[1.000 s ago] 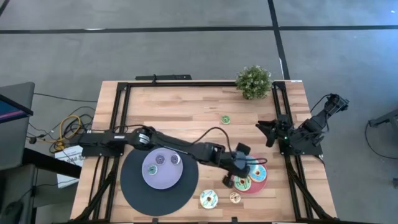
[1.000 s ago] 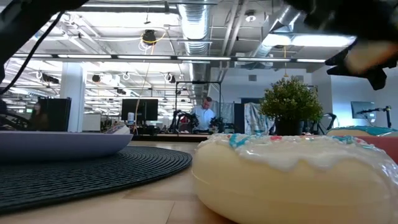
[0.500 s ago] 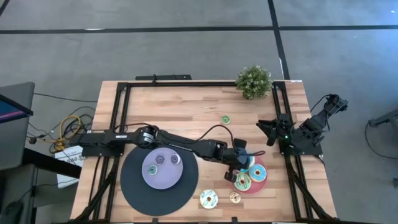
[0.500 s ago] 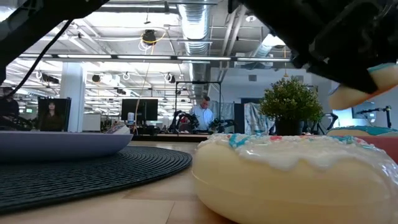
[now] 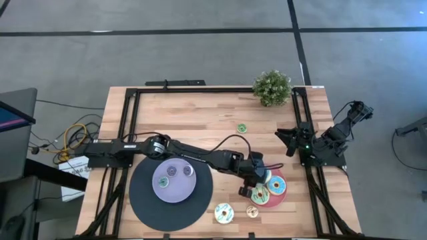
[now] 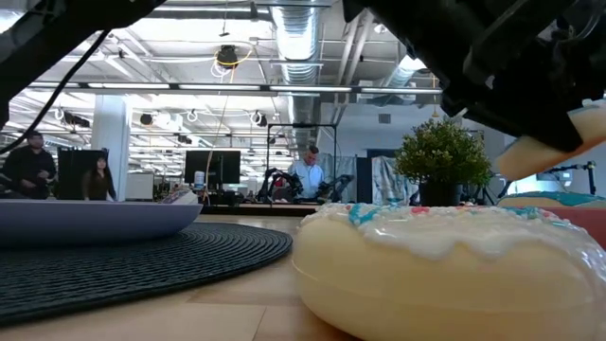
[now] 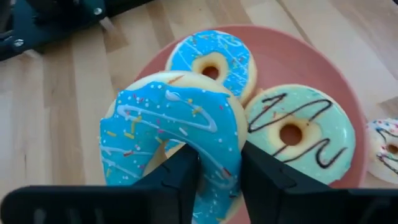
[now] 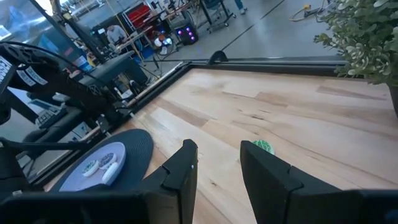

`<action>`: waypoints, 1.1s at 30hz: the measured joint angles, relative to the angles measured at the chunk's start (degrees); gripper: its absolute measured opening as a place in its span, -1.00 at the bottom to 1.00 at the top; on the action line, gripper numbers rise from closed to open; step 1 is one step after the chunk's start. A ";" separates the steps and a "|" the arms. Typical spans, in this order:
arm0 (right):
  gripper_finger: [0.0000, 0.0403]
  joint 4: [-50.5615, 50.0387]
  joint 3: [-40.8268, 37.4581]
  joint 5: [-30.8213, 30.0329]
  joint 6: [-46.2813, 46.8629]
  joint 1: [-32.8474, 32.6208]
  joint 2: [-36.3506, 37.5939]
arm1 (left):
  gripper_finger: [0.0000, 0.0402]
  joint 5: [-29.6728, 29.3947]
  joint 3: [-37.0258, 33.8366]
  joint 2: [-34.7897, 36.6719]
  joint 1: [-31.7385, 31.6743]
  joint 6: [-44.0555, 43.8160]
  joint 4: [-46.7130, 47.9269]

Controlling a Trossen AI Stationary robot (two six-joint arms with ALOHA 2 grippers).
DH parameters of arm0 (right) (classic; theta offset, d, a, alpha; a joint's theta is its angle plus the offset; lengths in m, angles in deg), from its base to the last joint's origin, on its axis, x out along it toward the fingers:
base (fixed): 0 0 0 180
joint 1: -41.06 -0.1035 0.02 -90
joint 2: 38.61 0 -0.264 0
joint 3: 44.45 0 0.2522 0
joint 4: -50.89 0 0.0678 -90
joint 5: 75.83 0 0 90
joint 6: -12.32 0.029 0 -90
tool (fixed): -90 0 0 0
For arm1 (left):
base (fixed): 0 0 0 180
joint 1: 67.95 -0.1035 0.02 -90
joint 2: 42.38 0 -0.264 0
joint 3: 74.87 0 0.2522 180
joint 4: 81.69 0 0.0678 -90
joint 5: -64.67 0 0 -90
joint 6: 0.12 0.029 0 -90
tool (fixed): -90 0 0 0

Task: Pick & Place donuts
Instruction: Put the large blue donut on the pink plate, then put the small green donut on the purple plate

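Left arm: reaches across the desk (image 5: 200,113); left pincer (image 5: 259,177) at the pink plate (image 5: 283,193), fingers narrowly apart around a tilted blue donut (image 7: 180,134).
Right arm: folded at desk's right edge; right pincer (image 8: 217,168) part open, empty.
Plate donuts: three, counting the gripped one.
Small donuts: three on lavender plate (image 5: 175,181).

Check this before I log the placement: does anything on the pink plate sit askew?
Yes. The blue-iced donut between the left gripper's fingers is tilted, leaning on the smaller blue donut instead of lying flat on the pink plate. The green-iced donut lies flat.
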State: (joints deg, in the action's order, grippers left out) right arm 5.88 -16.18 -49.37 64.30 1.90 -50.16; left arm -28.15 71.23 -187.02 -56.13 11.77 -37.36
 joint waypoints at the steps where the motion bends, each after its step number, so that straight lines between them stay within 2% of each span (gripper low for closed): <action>1: -0.44 0.00 0.00 0.04 0.00 0.00 0.00 | -0.48 -0.02 -0.01 0.00 -0.04 -0.15 -0.13; 10: -0.44 0.00 0.00 0.11 -0.01 0.00 0.00 | -0.25 0.03 0.00 0.02 0.00 -1.18 0.59; 23: -0.44 0.00 0.00 0.29 0.00 0.00 0.00 | -0.02 0.39 0.00 0.02 -0.03 -2.31 1.02; 30: -0.44 0.00 0.00 0.47 0.00 0.00 0.00 | 0.03 0.71 0.00 0.31 -0.03 -1.01 1.58; 33: -0.44 0.00 0.00 0.57 0.02 0.00 0.00 | 0.03 -1.92 0.00 1.70 -0.03 -0.86 2.94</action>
State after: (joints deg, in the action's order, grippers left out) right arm 5.88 -16.18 -48.81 64.33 1.90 -50.16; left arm -30.07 71.23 -185.32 -56.16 10.91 -34.42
